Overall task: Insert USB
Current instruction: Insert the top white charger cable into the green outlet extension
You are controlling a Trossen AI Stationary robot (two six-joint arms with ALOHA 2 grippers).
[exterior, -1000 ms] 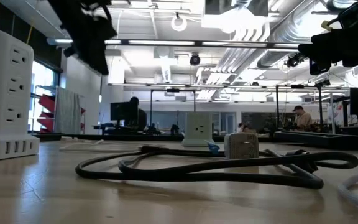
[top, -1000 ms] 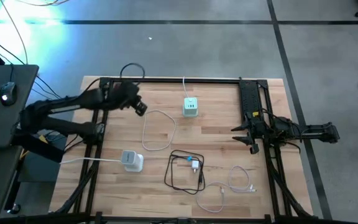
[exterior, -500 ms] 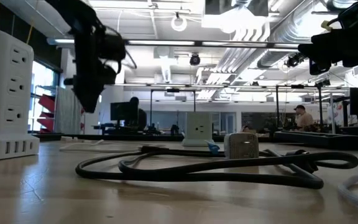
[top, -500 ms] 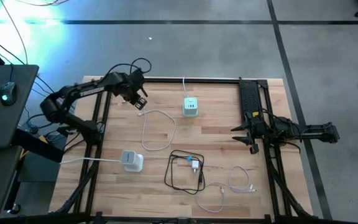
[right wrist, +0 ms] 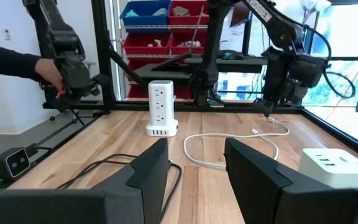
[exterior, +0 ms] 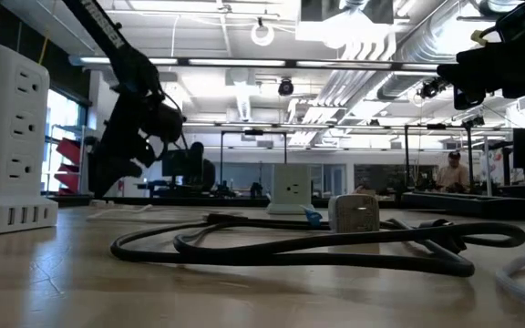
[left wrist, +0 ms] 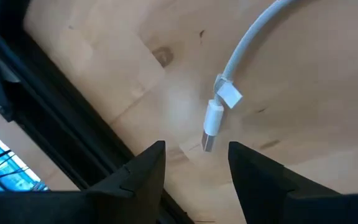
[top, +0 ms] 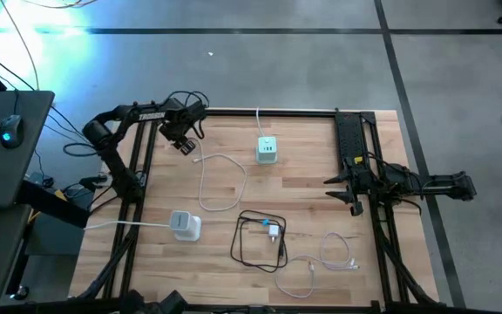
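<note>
A white cable (top: 220, 183) lies looped on the wooden table, and its USB plug (left wrist: 211, 126) rests flat on the wood at the far left (top: 197, 159). My left gripper (left wrist: 194, 149) hangs open just above that plug, pointing steeply down, a finger on either side of it and touching nothing (top: 185, 145). A white power cube (top: 267, 150) with USB ports stands at the far middle. My right gripper (top: 353, 187) waits open at the table's right side, held level.
A white power tower (top: 186, 225) stands near the left edge. A black cable coil with a small adapter (top: 264, 237) lies at the near middle, and another white cable (top: 329, 257) at the near right. A person's sleeve (right wrist: 8, 61) shows beyond the table.
My left gripper has come down from high over the table's far left to just above the USB plug. It has tipped from near level to pointing steeply down, while its arm swung toward the far edge. The cable has not moved.
</note>
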